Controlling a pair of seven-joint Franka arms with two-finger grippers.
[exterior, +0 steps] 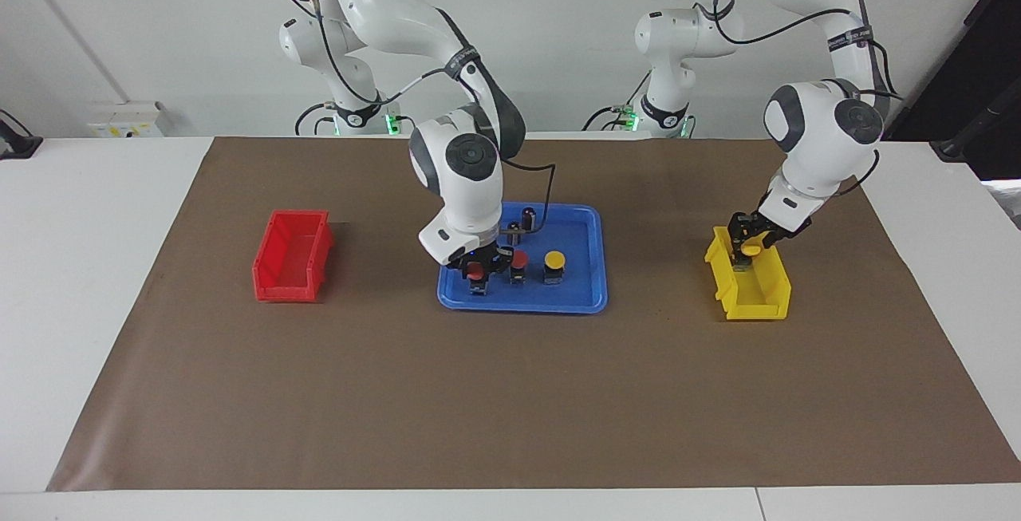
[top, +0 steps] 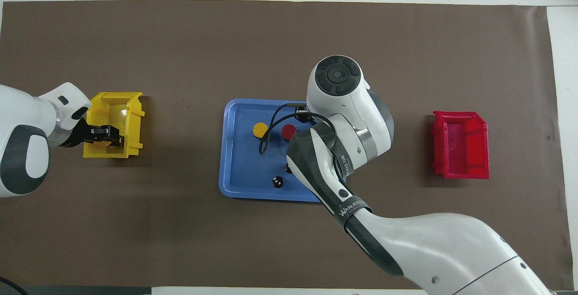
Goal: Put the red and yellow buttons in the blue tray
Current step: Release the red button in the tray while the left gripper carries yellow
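Right gripper point(exterior: 477, 272) fingers clamp a red button point(exterior: 475, 270) in the tray point(exterior: 578, 297) (arm strap reads "WANJEE"); left gripper point(exterior: 747, 250) fingers are still part open around a yellow button point(exterior: 750, 249) in the yellow bin point(exterior: 754, 301).

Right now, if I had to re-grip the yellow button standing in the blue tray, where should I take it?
Probably from straight above: the yellow button stands upright in the blue tray, cap up. Close on the black body below the round cap, fingers along the row's cross direction, since a red button stands close beside it.
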